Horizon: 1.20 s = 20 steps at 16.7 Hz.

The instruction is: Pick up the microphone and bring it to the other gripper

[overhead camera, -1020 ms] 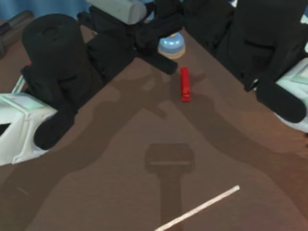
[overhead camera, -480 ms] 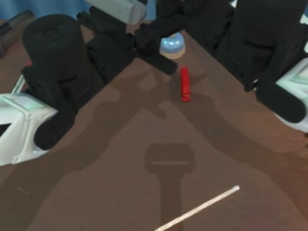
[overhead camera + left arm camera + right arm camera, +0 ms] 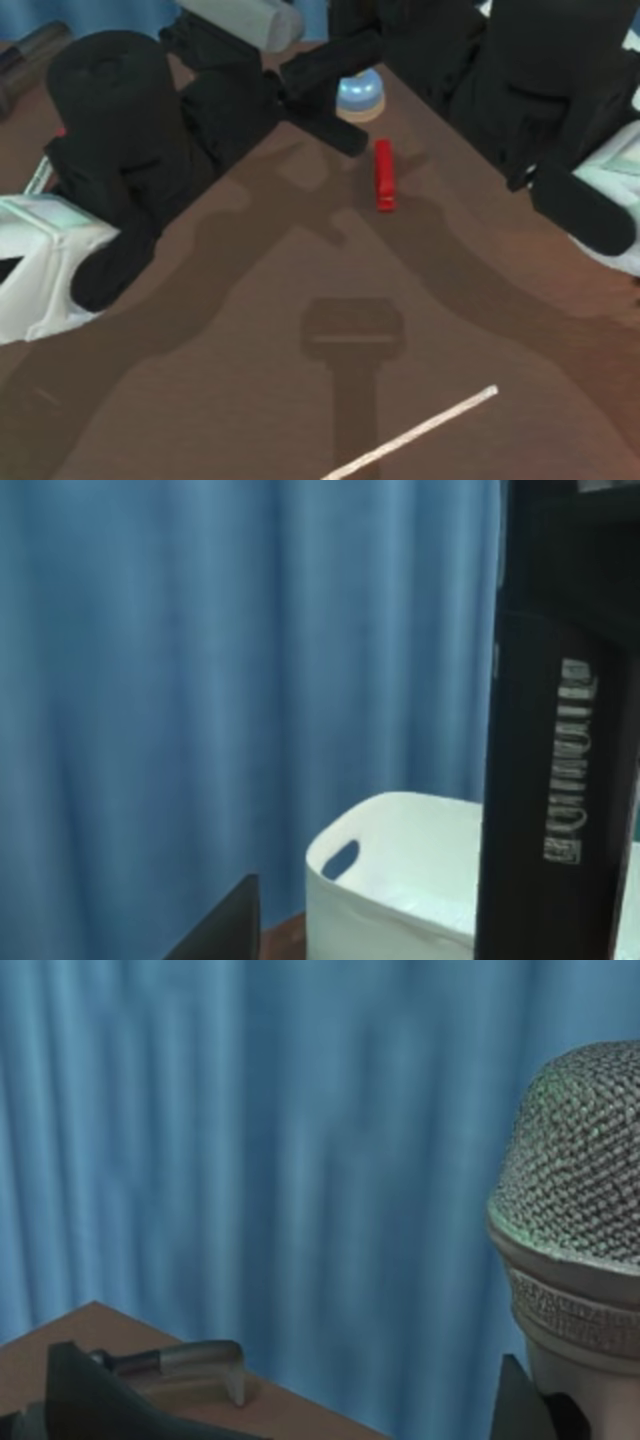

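Observation:
The microphone stands upright in the air at the back centre. Its silver mesh head [image 3: 575, 1160] fills one side of the right wrist view. Its black handle [image 3: 545, 780], with pale lettering, crosses the left wrist view. My right gripper [image 3: 555, 1425] is shut on it, one dark fingertip [image 3: 515, 1400] beside the pale neck. My left gripper [image 3: 380, 930] is open; one finger [image 3: 225, 930] stands well apart from the handle and the other is hidden behind it. In the top view the left arm [image 3: 110, 90] and right arm [image 3: 560, 70] meet at the back and hide the microphone.
A red stapler [image 3: 385, 175] lies mid-table, with a blue call bell [image 3: 360, 95] just behind it under the grippers. A pale thin stick [image 3: 415, 435] lies near the front edge. A white basket [image 3: 400, 880] stands by the blue curtain. A grey-handled tool [image 3: 185, 1360] lies at the back left corner.
My left arm's pale wrist casing and gripper have crept slightly to the left, uncovering a little more of the bell. The right arm has stayed put.

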Each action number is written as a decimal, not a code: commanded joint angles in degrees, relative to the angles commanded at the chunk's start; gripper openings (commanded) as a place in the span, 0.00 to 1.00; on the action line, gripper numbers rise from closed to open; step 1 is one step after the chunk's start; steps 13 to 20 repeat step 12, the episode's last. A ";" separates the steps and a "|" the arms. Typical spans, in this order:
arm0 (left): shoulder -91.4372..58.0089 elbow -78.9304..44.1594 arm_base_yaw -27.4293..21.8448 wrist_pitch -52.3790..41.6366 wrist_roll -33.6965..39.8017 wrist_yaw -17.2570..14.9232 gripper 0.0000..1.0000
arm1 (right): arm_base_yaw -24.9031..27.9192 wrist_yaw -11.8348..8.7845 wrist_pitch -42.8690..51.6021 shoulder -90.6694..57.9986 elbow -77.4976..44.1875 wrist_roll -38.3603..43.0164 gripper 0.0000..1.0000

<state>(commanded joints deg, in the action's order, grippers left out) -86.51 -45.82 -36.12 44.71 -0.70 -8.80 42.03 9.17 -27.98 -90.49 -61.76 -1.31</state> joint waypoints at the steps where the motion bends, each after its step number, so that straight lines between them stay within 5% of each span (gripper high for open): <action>1: -0.58 0.66 2.24 -0.02 -0.66 1.89 1.00 | 0.23 0.78 -0.23 1.08 -0.39 -0.61 0.00; 11: 15.88 14.22 5.41 -2.92 -0.52 0.13 1.00 | -5.87 -6.02 0.18 8.06 6.07 -0.47 0.00; 20: 16.11 14.43 5.45 -2.95 -0.52 0.09 1.00 | -6.01 -6.14 0.19 8.19 6.20 -0.50 0.00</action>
